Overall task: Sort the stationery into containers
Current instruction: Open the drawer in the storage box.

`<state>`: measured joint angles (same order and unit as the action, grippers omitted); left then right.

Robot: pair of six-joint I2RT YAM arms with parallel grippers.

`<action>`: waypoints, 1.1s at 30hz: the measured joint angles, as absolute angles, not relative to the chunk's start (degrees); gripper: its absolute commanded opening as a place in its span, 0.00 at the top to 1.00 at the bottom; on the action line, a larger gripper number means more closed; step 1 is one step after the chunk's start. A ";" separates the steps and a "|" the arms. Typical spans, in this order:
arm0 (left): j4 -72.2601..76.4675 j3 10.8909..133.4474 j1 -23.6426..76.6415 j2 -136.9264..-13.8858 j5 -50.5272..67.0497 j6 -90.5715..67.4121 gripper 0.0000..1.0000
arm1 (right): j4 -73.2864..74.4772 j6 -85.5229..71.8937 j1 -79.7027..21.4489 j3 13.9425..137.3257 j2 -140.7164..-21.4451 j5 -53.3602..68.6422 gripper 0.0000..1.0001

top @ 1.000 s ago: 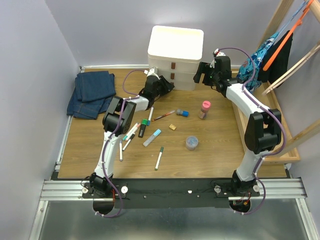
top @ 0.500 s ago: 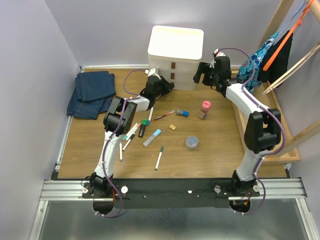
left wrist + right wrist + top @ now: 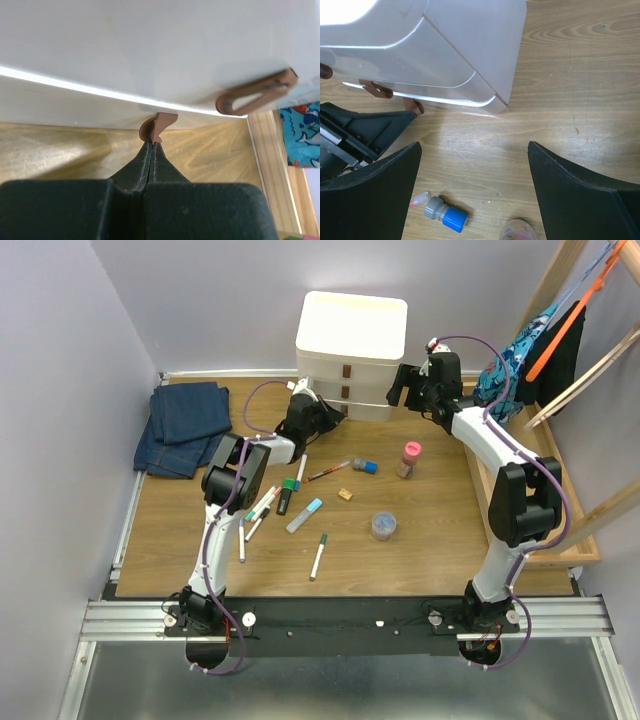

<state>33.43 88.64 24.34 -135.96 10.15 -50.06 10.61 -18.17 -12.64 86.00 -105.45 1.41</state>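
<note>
Three drawers make up the cream cabinet (image 3: 352, 350), each with one brown handle, and the lowest handle (image 3: 157, 126) is where the change has come. Within the last second the left gripper (image 3: 152, 145) has gone from half apart to pressed flat together, and its fingertips (image 3: 148, 152) now nip the near edge of that handle; how much of it they hold cannot be told. The middle handle (image 3: 256, 93) sits free, up and to the right of the fingers. By this reading the lowest drawer is gripped and just starting to come out, so the sorting proper has not begun: no stationery is in any drawer that can be seen. The right gripper (image 3: 472, 150) has not altered, its fingers spread wide and holding nothing, with the cabinet's corner just ahead of them and the left gripper off to their left. All the stationery lies loose on the table (image 3: 430, 550), nearer the robot than the left fingers and well apart from them. At least eight pens and markers show, among them a green-capped pen (image 3: 319, 555) and a blue-capped highlighter (image 3: 304, 515), though the cluster (image 3: 262, 504) is too tight for an exact count. There are also one tan eraser (image 3: 345, 494), one clear round jar (image 3: 383, 526), one pink-lidded jar (image 3: 410, 458) and one short blue-capped piece (image 3: 447, 214), which lies just below the right fingers.
</note>
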 measured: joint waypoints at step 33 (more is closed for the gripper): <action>36.36 59.92 26.96 -116.99 14.90 -49.10 0.75 | 9.89 -18.41 -12.80 79.29 -98.10 1.67 0.06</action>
<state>36.36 59.92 26.96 -116.99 14.90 -49.10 9.89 -18.41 -12.80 79.29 -98.10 1.67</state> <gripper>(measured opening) 0.009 0.940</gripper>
